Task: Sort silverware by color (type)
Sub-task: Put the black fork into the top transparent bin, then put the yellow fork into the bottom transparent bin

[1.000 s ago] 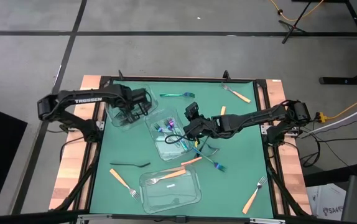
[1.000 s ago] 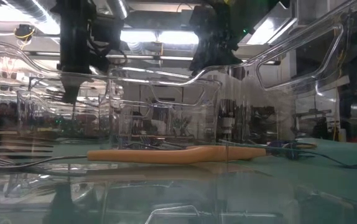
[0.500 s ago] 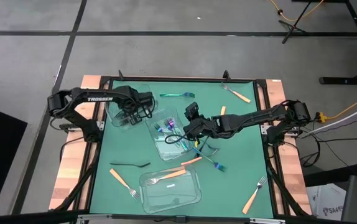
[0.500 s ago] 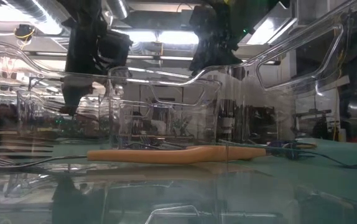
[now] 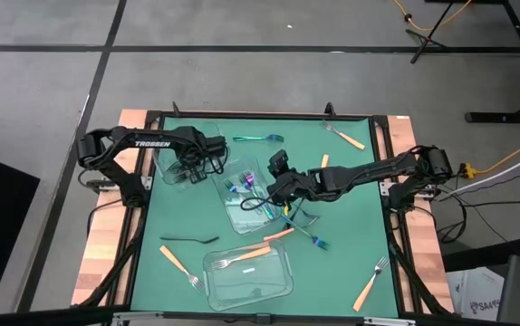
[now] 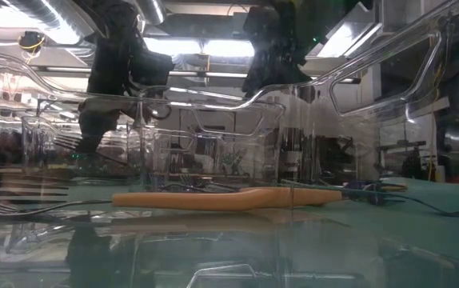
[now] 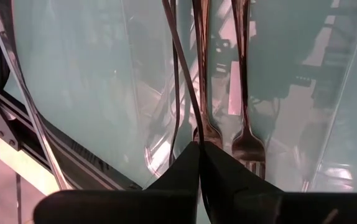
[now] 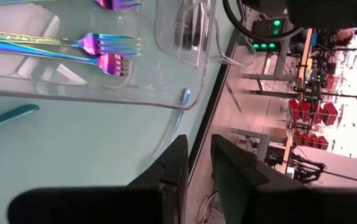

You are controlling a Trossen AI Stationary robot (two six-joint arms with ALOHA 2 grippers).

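My left gripper (image 5: 190, 167) reaches down into the far-left clear container (image 5: 164, 149), shut on a black fork (image 7: 177, 68). Other black forks (image 7: 245, 134) lie on that container's floor. My right gripper (image 5: 274, 186) hangs over the middle container (image 5: 235, 217), which holds iridescent forks (image 8: 113, 45). Its fingers stand a narrow gap apart (image 8: 195, 158) with nothing showing between them. The near container (image 5: 283, 285) holds an orange-handled fork (image 5: 242, 257). My left gripper pinches the black fork's slim handle (image 7: 195, 127), which runs edge-on into the seam between its two fingers. The fingers come steeply from above. The fork's other end reaches away over the container's floor among the other black forks; whether it rests there I cannot tell.
Loose on the green mat lie a black fork (image 5: 192, 240), orange-handled pieces (image 5: 174, 260) (image 5: 346, 137) (image 5: 367, 291) (image 5: 278, 234), a teal fork (image 5: 255, 139) and a blue one (image 5: 311, 238). In the low view the clear container walls (image 6: 213, 152) stand close together.
My left gripper has sunk down into the far-left container, tipping a little further from straight down, with its arm folding in over the table's left edge. My right arm has kept still.
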